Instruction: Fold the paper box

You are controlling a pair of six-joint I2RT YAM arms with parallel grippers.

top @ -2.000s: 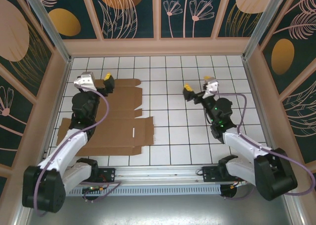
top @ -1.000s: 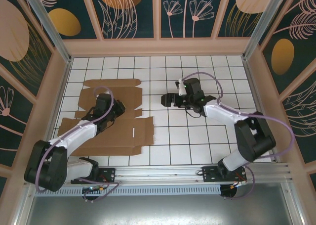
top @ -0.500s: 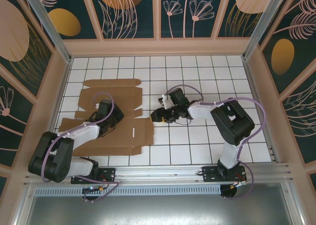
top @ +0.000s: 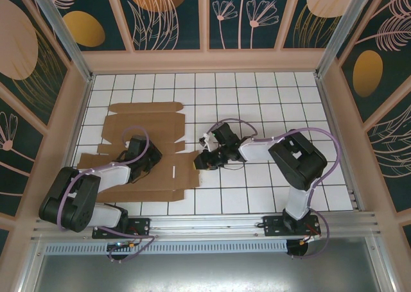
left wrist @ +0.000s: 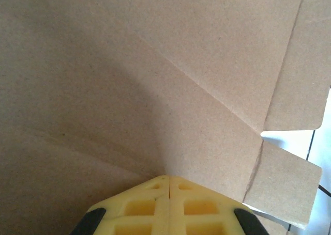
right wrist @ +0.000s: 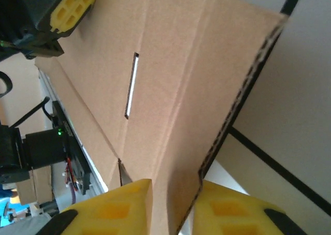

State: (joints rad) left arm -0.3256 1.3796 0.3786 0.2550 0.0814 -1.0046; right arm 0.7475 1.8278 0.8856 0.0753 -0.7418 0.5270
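While the left claw [left wrist: 168,186] (closed) touches the paper box [top: 148,122], the right claw [right wrist: 174,189] grips its edge.

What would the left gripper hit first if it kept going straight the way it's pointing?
The paper box. The left gripper, fingers shut, points straight at its flat cardboard panel and seems to be touching it or very close; depth is hard to judge.

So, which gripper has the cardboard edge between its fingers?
The right gripper: an edge of the cardboard sits between its fingers. The left gripper is shut, tips on the flat sheet.
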